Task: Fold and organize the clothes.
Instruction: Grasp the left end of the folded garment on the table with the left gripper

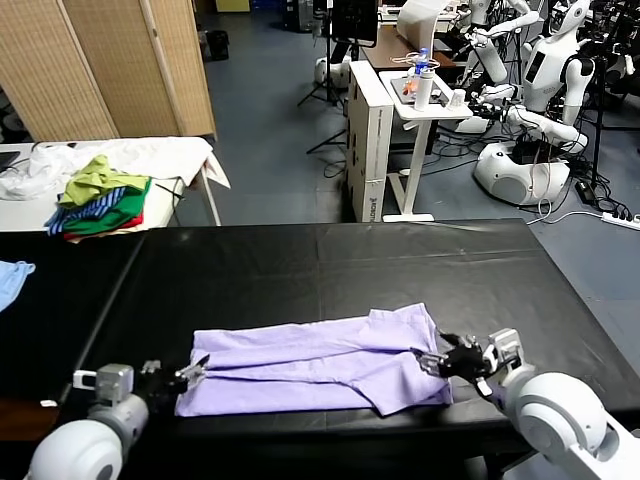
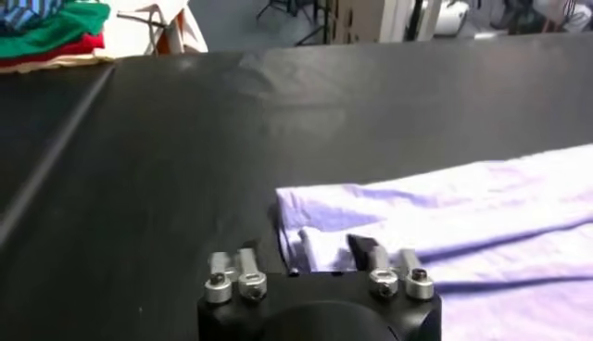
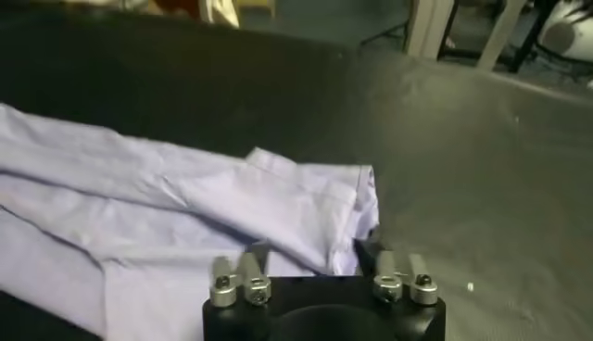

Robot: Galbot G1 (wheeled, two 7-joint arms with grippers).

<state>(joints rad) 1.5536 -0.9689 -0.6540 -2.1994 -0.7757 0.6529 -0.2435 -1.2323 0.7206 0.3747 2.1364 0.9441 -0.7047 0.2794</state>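
The pale lavender T-shirt (image 1: 320, 360) lies folded into a long band on the black table (image 1: 330, 265), near its front edge. No print shows. My left gripper (image 1: 195, 371) is open at the shirt's left end. In the left wrist view its jaws (image 2: 306, 255) straddle the shirt's corner (image 2: 306, 222), low over the table. My right gripper (image 1: 432, 360) is open at the shirt's right end. In the right wrist view its jaws (image 3: 310, 252) stand either side of the shirt's edge (image 3: 315, 208). Neither gripper holds fabric.
A pile of green, striped-blue and red clothes (image 1: 100, 200) sits on a white table at the back left. A light blue cloth (image 1: 12, 278) lies at the far left edge. A white cabinet and desk (image 1: 375, 130) and other robots (image 1: 540, 100) stand behind the table.
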